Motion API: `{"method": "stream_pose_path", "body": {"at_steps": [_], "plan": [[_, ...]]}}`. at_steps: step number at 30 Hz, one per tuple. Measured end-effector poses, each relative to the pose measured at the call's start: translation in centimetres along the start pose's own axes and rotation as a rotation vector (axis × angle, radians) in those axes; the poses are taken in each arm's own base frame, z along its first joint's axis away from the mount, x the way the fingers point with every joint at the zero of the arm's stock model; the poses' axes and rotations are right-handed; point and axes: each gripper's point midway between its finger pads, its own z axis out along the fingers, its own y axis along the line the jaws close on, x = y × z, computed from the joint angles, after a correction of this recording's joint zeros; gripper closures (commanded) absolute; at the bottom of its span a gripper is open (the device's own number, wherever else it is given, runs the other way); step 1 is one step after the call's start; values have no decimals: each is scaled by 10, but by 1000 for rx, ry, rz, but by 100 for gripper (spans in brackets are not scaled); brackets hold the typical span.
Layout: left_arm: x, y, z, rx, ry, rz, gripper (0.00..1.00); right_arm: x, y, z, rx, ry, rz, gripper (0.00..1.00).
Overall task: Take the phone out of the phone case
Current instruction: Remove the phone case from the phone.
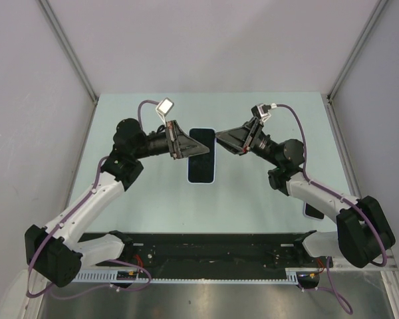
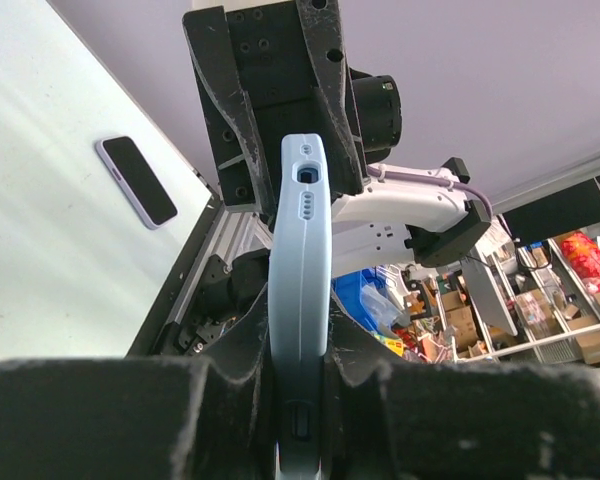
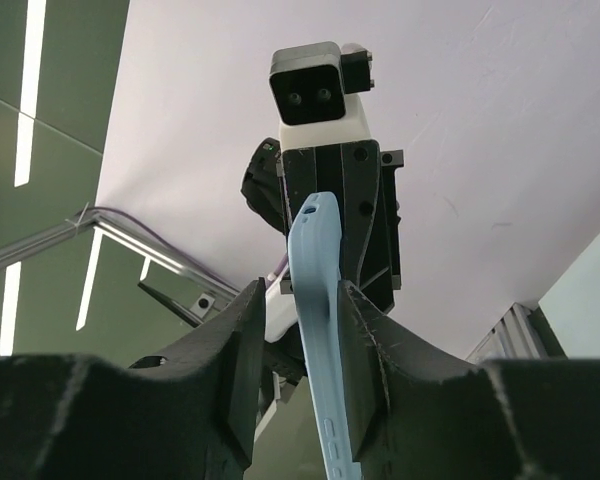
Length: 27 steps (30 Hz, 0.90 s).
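Observation:
A light blue phone case (image 1: 202, 156) with a dark face hangs in the air over the table's middle, between both grippers. I cannot tell whether a phone sits inside it. My left gripper (image 1: 184, 143) is shut on the case's left edge; in the left wrist view the case (image 2: 300, 230) is clamped between the pads of that gripper (image 2: 300, 375). My right gripper (image 1: 221, 141) straddles the right edge. In the right wrist view the case (image 3: 325, 380) looks slightly bent and touches one finger of that gripper (image 3: 300, 285), with a gap to the other.
A second phone with a black screen and lilac rim (image 1: 312, 211) lies flat on the table near the right arm's base, partly hidden by the arm. It also shows in the left wrist view (image 2: 138, 181). White walls enclose the pale green table (image 1: 153, 199).

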Motion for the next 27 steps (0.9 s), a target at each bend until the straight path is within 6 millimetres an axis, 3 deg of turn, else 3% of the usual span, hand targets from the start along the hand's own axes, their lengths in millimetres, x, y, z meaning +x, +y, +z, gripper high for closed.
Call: {"method": "stream_pose_path", "body": {"at_steps": [10,14,19,27], "plan": [[-3,-2,-1,12,-18,21,100,7,7,10,-19,26,-6,61],[-5,-5,-1,22,-25,35,100,6,7,17,-26,33,-12,74],[-5,-3,-2,18,-30,34,100,2,1,22,-22,23,-7,79],[-10,-1,-3,9,-54,34,100,-3,-3,28,-45,21,12,97]]}}
